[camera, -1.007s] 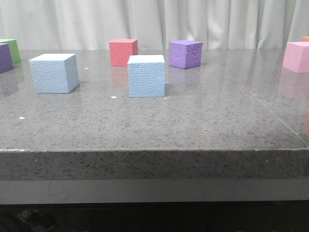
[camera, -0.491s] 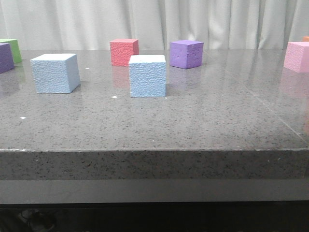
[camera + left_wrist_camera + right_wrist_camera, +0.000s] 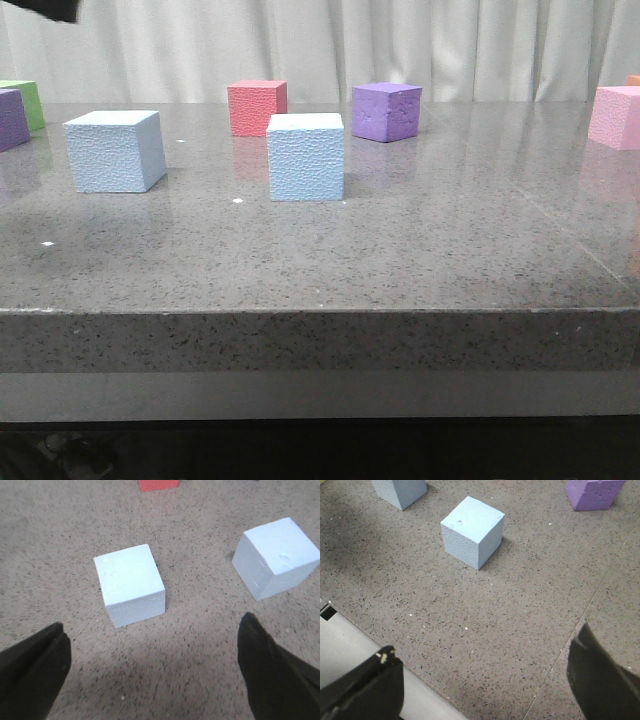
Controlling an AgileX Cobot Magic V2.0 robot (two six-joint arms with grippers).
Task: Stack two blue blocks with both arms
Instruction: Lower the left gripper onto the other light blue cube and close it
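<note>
**Both blue blocks apart on the table, fingers spread wide**

Currently the two blue blocks sit flat on the grey speckled table [image 3: 400, 250], well apart, neither stacked. Seen from the front, the left blue block [image 3: 113, 150] lies at about 9 o'clock of the centre blue block [image 3: 306, 157]. A red cube [image 3: 256, 107] stands farther back, at roughly 11 o'clock of the centre block, and a purple cube [image 3: 385, 110] at about 1 o'clock of it. At the far left edge sit another purple cube [image 3: 11, 118] and a green cube [image 3: 27, 98] behind it; a pink cube [image 3: 614, 116] rests at the far right edge.

The left gripper [image 3: 155, 665] hangs over the table with its fingers [image 3: 35, 670] spread wide and holding nothing; one blue block lies just ahead of the gap between them, not touched. The right gripper [image 3: 485, 680] is likewise wide open and empty, its fingers [image 3: 602, 680] over the table's near edge, with the centre block well ahead of them. A dark piece, probably of an arm, shows at the front view's 11 o'clock corner.
</note>
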